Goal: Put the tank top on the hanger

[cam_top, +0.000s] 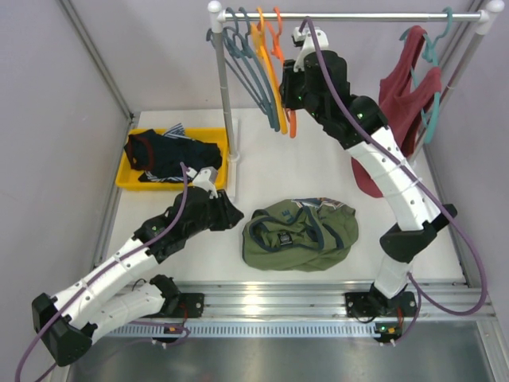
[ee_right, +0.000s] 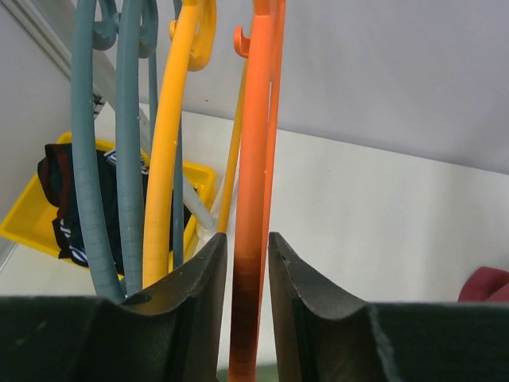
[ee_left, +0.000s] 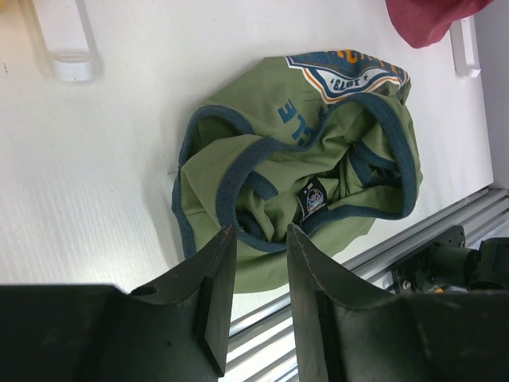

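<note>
The olive-green tank top [cam_top: 301, 235] lies crumpled on the table near the front, its navy trim and printed patch showing in the left wrist view [ee_left: 318, 159]. My left gripper [cam_top: 232, 215] [ee_left: 261, 229] hovers at the top's left edge, open, with nothing between its fingers. The reddish-orange hanger [cam_top: 292, 123] hangs on the rail at the back. My right gripper [cam_top: 288, 83] [ee_right: 246, 236] is raised to it and closing on one thin arm of the hanger [ee_right: 253, 159], which runs upright between the jaws.
A yellow-orange hanger [ee_right: 171, 159] and teal-grey hangers [ee_right: 87, 159] hang just left of the reddish-orange one. A yellow bin [cam_top: 127, 181] holding a dark striped garment sits back left. A dark red tank top [cam_top: 402, 87] hangs on a teal hanger at the right. The rack's white post [cam_top: 225, 103] stands beside the bin.
</note>
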